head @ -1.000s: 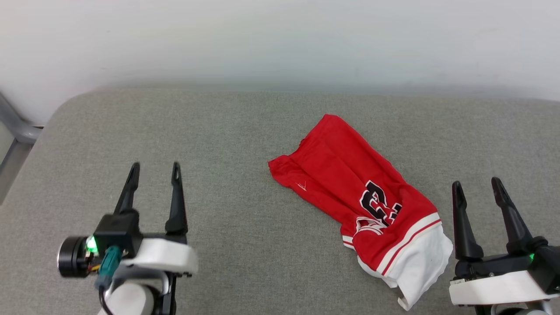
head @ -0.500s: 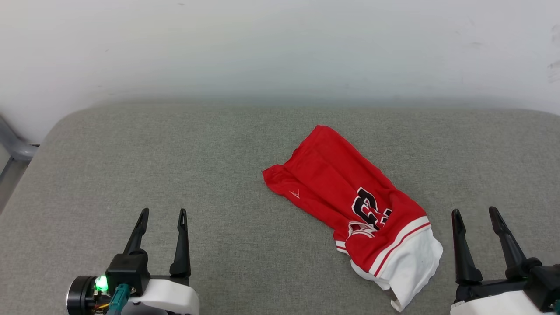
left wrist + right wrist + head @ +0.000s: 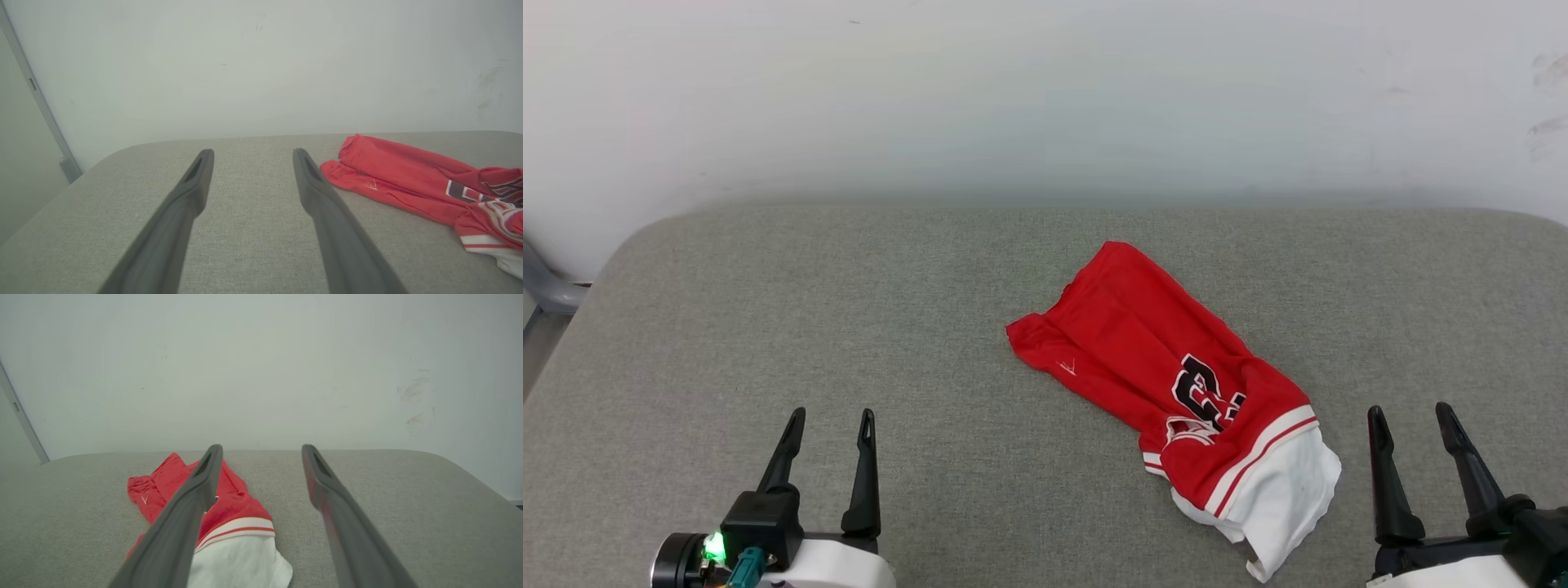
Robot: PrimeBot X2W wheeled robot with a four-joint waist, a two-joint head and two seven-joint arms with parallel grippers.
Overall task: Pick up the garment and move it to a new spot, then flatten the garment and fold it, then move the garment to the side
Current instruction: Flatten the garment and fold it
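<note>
The garment lies crumpled on the grey counter, just left of the right hand and well right of the left hand. Both hands are released and grasp nothing.

Open grey cushion lies all around the garment (wall behind).

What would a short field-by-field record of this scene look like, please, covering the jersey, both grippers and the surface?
garment: red jersey T-shirt, bunched, not flattened, white sleeve at its near end
surface: grey fabric-covered top, garment lying right of centre
left gripper: open, empty, well apart from the garment
right gripper: open, empty, beside the white sleeve, not touching
backdrop: pale wall
</note>
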